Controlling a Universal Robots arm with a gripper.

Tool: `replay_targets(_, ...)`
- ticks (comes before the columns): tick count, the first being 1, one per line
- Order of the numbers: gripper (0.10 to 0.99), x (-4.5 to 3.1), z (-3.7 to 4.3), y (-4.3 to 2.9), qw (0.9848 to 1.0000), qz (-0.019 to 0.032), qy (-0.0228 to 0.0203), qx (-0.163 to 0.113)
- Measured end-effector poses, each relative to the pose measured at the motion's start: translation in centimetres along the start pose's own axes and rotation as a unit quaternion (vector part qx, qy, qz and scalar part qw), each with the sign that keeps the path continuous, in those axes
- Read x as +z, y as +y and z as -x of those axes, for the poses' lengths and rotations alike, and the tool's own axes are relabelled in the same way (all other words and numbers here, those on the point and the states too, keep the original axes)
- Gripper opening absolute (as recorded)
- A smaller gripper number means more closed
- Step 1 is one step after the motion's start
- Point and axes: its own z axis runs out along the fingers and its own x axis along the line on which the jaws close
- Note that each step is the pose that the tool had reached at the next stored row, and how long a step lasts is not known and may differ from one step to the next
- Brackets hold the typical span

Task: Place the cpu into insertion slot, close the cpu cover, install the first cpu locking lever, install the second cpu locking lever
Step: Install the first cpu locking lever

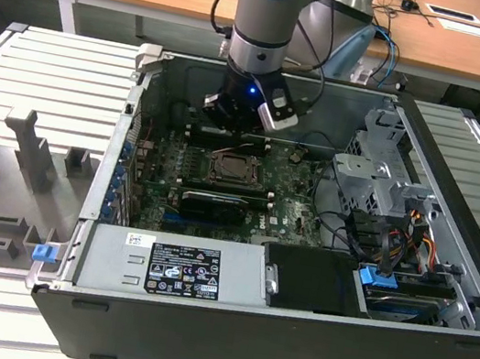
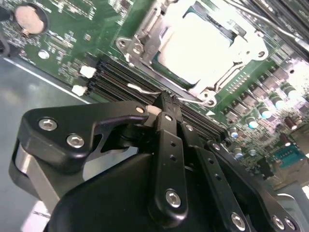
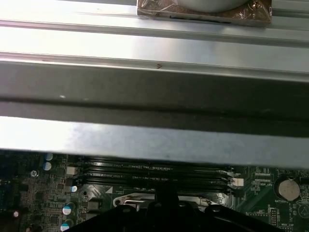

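A Universal Robots arm reaches down into an open computer case (image 1: 220, 343) lying on a slatted metal bench (image 1: 44, 80), its gripper (image 1: 233, 115) poised low over the green motherboard (image 1: 286, 211) just behind the processor socket. In the second wrist view the gripper (image 2: 164, 104) shows its black fingers (image 2: 166, 125) drawn together, the tips meeting at a thin silvery wire lever (image 2: 145, 90) that runs along the near edge of the socket, beside the black memory slots (image 2: 120, 77); whether the tips actually pinch the wire cannot be told.

Just beyond the gripper's tips sits the cpu (image 2: 200, 46), its pale metal top lying flat in the socket. The cpu cover (image 2: 231, 63), a silvery frame with a wide window, lies down around the chip. In the exterior view the socket with the cpu cover (image 1: 237, 172) appears directly in front of the gripper, toward the near side of the case.

The first wrist view looks across the memory slots (image 3: 154, 174) to the grey case wall (image 3: 154, 92) behind the gripper. A coin battery (image 2: 30, 17) sits on the board off to the gripper's side, well apart from the socket.
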Motion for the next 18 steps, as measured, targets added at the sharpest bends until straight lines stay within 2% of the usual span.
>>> replay_targets(4,0.106,0.1,0.46,-0.01,1.0,-0.0001,0.0001,0.0)
replay_targets(13,0.106,0.15,0.62,-0.03,1.0,0.0,0.0,0.0)
replay_targets(18,0.106,0.16,1.04,-0.05,1.0,0.0,0.0,0.0)
